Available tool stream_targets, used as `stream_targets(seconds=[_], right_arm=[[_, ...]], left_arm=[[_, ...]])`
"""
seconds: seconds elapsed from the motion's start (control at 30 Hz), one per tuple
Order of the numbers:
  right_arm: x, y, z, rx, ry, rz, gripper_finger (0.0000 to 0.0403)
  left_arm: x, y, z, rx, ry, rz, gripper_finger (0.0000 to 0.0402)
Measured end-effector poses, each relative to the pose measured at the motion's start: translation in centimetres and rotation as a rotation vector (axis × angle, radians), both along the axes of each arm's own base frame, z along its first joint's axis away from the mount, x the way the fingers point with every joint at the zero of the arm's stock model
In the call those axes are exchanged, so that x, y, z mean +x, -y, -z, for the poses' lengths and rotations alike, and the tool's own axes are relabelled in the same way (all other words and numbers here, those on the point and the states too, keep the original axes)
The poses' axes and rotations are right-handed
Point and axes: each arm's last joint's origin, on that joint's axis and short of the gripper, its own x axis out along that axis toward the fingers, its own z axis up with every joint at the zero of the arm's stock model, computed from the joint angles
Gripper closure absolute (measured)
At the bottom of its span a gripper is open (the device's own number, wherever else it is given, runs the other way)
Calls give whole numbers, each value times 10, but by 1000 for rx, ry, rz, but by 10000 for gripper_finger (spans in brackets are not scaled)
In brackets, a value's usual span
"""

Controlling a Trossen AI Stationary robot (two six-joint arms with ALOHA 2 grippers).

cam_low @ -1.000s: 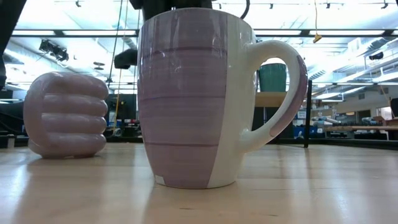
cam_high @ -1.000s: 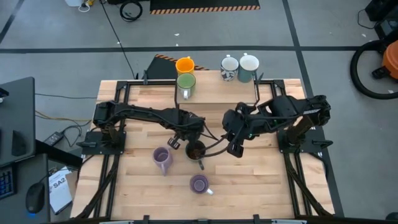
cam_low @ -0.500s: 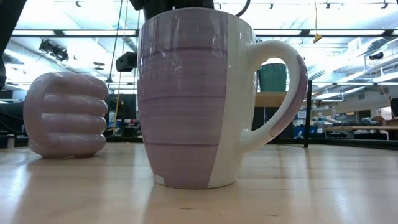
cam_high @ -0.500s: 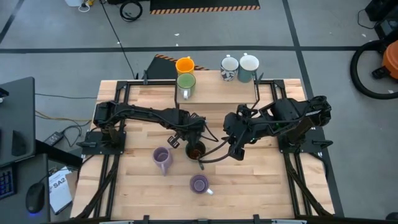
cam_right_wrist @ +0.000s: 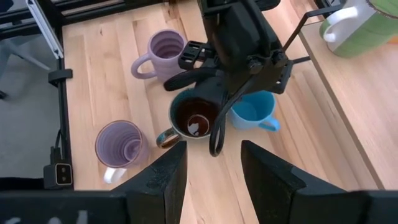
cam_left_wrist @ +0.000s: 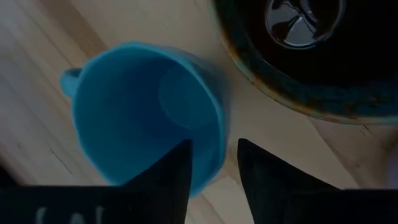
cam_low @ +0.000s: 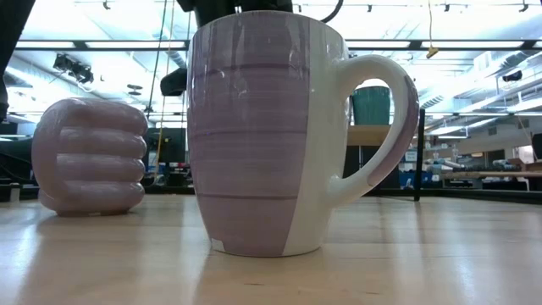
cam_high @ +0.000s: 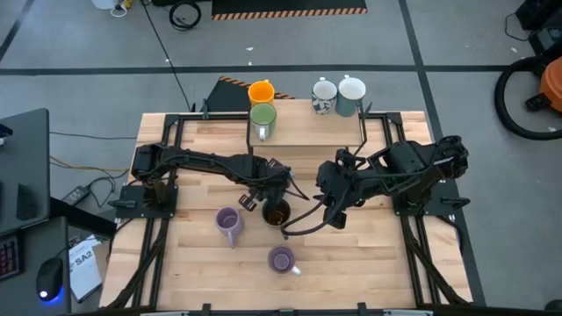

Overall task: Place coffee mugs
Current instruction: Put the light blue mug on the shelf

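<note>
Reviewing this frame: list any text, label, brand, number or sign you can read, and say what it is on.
"SA2": on the white box on the floor to the left of the table, high view; the smaller print beneath it is too small to read.
Black-and-yellow hazard stripes: floor marking beyond the table, no words.
Lilac mug nearest the low camera: plain bands, no lettering.
No other mug shows readable text.

Table (cam_high: 378,254): you see pale wood planks, smooth with a low sheen.
Striped lilac mug (cam_low: 262,135): glossy glazed ceramic, reflections on its wall.
Ribbed lilac mug (cam_low: 89,157): softer satin glaze.
Blue mug (cam_left_wrist: 146,112): smooth inside.
Dark mug (cam_right_wrist: 194,118): shiny interior.
</note>
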Motion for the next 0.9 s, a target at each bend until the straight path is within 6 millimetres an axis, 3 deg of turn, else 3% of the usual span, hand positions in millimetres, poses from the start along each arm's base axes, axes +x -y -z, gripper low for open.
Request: stream_targets(seconds=[0.17,0.33,0.53,0.9], right_arm=[[-3,-2,1,-2,-19,1,246],[-5,-6,1,-8,-20,-4,246],[-6,-8,2,-25,-21,-12,246],[0,-4,-1,-46,-6,-135,246]], left_arm=[[-3,-1,0,43,-27,-11,250],[-12,-2,-18,80,4,-24,249],[-28,1,-52,25,116,-64,249],[-76,18,-136,-378,545,-550,249]])
